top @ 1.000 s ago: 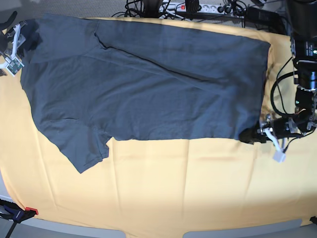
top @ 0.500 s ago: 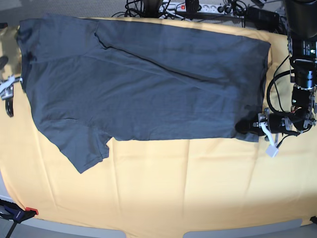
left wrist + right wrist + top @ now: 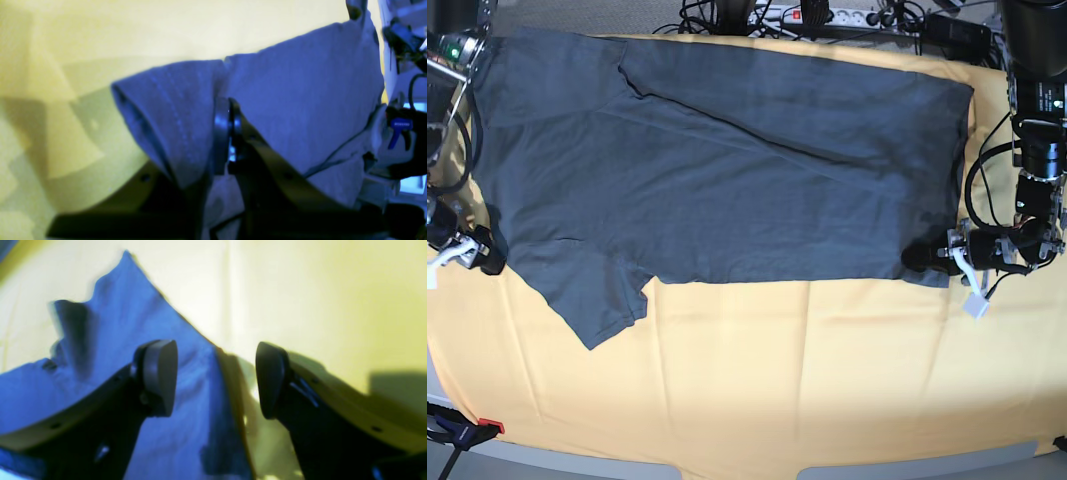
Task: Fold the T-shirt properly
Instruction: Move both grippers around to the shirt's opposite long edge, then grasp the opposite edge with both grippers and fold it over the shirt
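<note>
Left gripper: black jaws pinched shut on the near hem corner of the one dark slate-grey short-sleeved cotton T-shirt. In the left wrist view the gripper has its two round pads pressed together with a fold of cloth between them; a rolled lip of hem hangs to one side.

Right gripper: at the opposite end of the shirt, by the lower shoulder edge just above the sleeve. In the right wrist view its jaws stand wide apart, one finger over the cloth, the other over bare yellow; the shirt edge runs between them and nothing is held.

Count: one shirt, two grippers, one cloth cover.

Shirt lies flat and spread lengthwise across the far half of the yellow tablecloth, slightly wrinkled, with one long diagonal crease. One short sleeve juts toward the near side at the base view's left.

Writing: none legible; a small blue tag in the left wrist view is too blurred to read.

Edges: the shirt's far edge runs close to the table's far edge, where a tangle of black cables and a white power strip sit. The near half of the tablecloth is open. A small red clamp grips the near left corner.
</note>
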Available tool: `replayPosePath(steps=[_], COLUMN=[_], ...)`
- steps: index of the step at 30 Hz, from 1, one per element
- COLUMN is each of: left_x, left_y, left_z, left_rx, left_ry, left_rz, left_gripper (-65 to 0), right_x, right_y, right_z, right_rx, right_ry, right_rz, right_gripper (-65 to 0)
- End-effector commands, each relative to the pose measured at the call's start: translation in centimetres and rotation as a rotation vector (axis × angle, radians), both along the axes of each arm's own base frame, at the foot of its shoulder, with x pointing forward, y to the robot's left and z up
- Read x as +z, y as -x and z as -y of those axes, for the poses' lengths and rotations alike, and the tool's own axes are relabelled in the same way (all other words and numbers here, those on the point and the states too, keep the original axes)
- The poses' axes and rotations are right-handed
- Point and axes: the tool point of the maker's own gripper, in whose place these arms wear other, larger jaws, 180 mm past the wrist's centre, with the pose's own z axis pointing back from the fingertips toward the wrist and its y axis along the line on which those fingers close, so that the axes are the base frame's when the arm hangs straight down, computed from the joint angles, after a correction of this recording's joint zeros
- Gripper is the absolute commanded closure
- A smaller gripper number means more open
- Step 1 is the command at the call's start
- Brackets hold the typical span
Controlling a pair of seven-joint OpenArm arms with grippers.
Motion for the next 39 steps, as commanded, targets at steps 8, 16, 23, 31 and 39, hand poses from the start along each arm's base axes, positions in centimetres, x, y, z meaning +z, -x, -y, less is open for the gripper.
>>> replayPosePath(steps=[8, 16, 23, 31, 39], left_x=[1.2, 1.2, 1.3, 2.7, 6.3], left_y=[-0.7, -0.7, -0.8, -2.3, -5.3], left_z=[-0.9, -0.9, -0.9, -1.0, -1.1], left_rx=[0.005, 0.005, 0.008, 0.037, 0.056], left_ry=[-0.017, -0.018, -0.015, -0.003, 0.003], left_rz=[0.025, 0.026, 0.031, 0.087, 0.210], left_gripper=[0.0, 0.0, 0.0, 0.0, 0.0], right_x=[-1.7, -2.9, -1.3, 2.0, 3.4], right_y=[-2.7, -2.0, -3.7, -6.9, -8.6], right_z=[0.0, -7.4, -6.7, -6.0, -4.9], right_rx=[-0.016, 0.187, 0.151, 0.147, 0.132], right_ry=[0.017, -0.138, -0.125, -0.065, 0.025], right_rz=[-0.064, -0.086, -0.006, 0.082, 0.134], right_gripper=[-39.0, -38.9, -11.2, 0.0, 0.0])
